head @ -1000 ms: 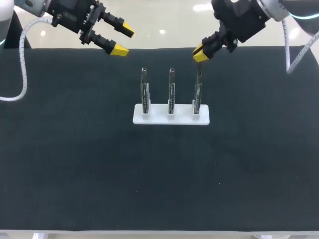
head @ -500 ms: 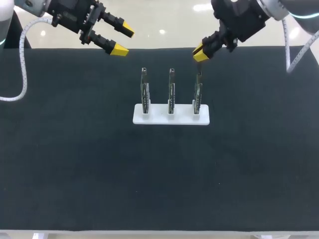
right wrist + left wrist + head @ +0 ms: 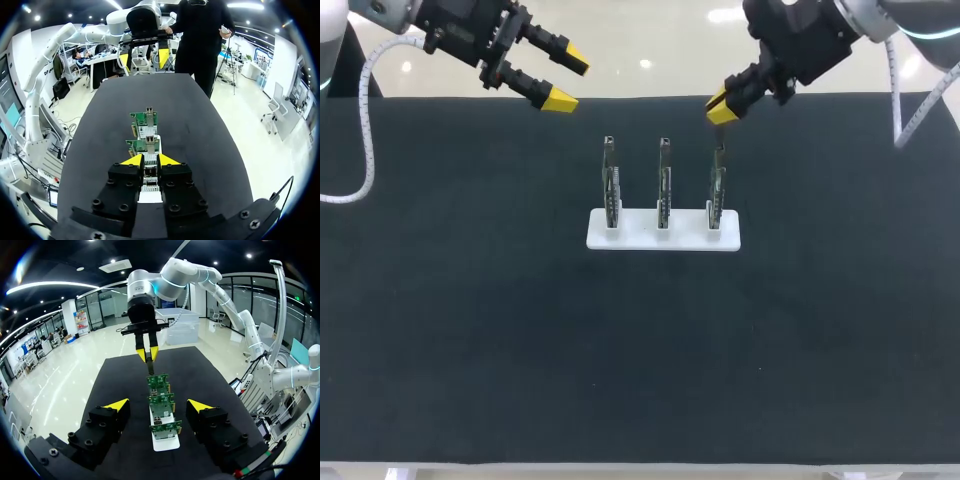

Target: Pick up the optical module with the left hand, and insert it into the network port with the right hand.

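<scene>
Standing upright in a white holder (image 3: 640, 241) just above the centre of the frame, three circuit boards line up side by side on the black surface (image 3: 470, 330). They are the left board (image 3: 610, 185), the middle board (image 3: 663, 185) and the right board (image 3: 717, 188), each apart from its neighbour. In the right wrist view a silvery network port (image 3: 148, 118) shows at a board's upper edge. The optical module is the small dark piece standing up from the right board's port.

The left end effector (image 3: 567, 80) hangs in the upper left of the frame, over the far edge of the surface and well apart from the holder. Its two yellow-tipped fingers are spread wide and hold nothing. In its wrist view the row of boards lies ahead of it, in line with the gap.

The right end effector (image 3: 718, 105) hangs in the upper part of the frame, right of centre, directly above the right board and near its top edge. Its wrist view looks along the row, with the nearest board under it. It is clamped on the optical module at the top of the right board.
</scene>
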